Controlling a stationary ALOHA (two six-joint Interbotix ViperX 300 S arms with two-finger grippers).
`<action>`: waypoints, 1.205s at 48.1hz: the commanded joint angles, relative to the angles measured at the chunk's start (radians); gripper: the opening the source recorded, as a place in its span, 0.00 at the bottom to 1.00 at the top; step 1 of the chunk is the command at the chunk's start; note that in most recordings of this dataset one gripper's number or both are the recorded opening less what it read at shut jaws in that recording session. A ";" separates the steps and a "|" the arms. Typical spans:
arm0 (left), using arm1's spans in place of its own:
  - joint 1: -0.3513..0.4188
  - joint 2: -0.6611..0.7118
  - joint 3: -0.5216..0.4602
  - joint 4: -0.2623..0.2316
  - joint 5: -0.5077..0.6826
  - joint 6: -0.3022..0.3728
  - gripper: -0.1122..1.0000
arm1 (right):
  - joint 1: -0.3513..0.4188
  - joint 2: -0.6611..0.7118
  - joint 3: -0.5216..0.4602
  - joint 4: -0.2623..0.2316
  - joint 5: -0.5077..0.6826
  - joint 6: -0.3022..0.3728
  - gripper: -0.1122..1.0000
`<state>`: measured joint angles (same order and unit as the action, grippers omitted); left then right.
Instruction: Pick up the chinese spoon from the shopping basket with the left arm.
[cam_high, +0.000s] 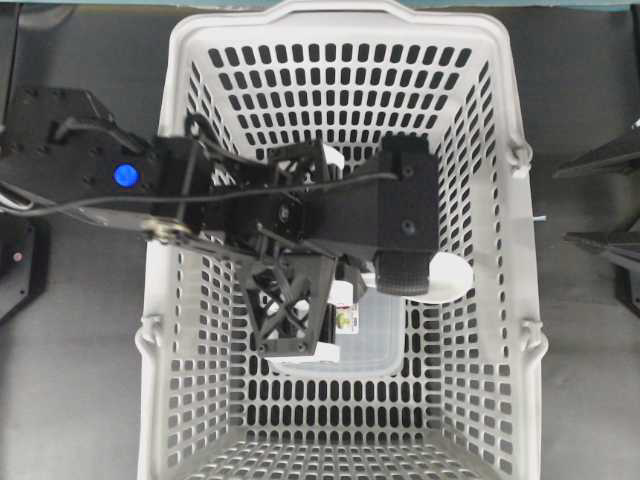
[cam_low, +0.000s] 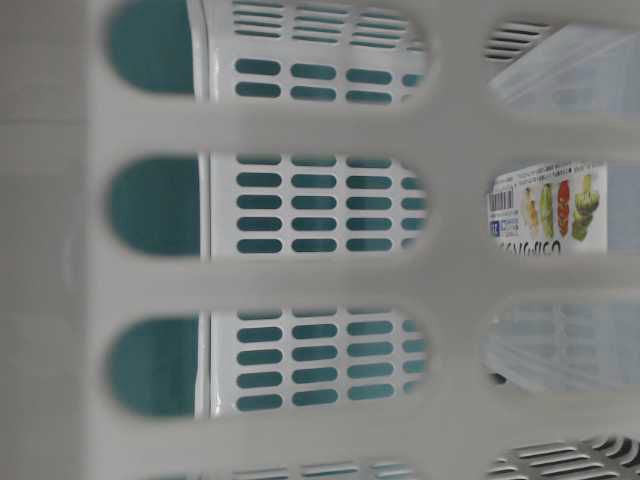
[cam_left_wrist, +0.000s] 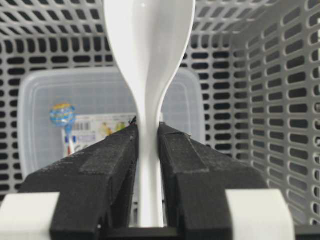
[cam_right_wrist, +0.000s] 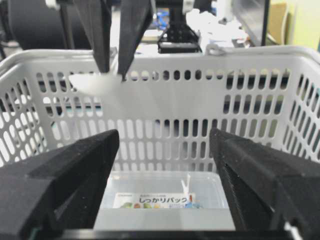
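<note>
Lidded container (cam_high: 372, 335) in shopping basket (cam_high: 500, 200), beneath spoon (cam_high: 445, 277)

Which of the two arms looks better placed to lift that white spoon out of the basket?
The left. Its fingers are already shut on the handle of the glossy white soup spoon over the light grey slotted plastic basket. The right arm's fingers are open, gripping nothing.

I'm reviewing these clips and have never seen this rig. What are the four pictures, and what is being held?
Two black robot arms work at a grey basket. One picture looks down from overhead, one sits at table level peering through the basket's wall, and two come from cameras on the wrists. The left gripper is shut on a white spoon, pinching its handle. Below it, on the basket floor, lies a clear lidded container with a label. The right gripper is open, holding nothing, facing the basket from outside.
</note>
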<state>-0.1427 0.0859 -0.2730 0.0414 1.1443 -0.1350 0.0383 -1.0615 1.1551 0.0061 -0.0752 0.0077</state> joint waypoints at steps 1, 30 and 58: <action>0.002 -0.015 -0.026 0.003 0.008 -0.005 0.21 | 0.002 0.006 -0.023 0.003 -0.015 0.003 0.73; 0.003 -0.015 -0.011 0.003 0.018 -0.017 0.21 | 0.002 0.006 -0.023 0.003 -0.017 0.003 0.73; 0.008 -0.011 0.006 0.002 0.026 -0.015 0.21 | 0.002 0.005 -0.023 0.003 -0.018 0.002 0.73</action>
<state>-0.1304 0.0905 -0.2577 0.0414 1.1750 -0.1503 0.0383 -1.0630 1.1551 0.0061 -0.0828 0.0092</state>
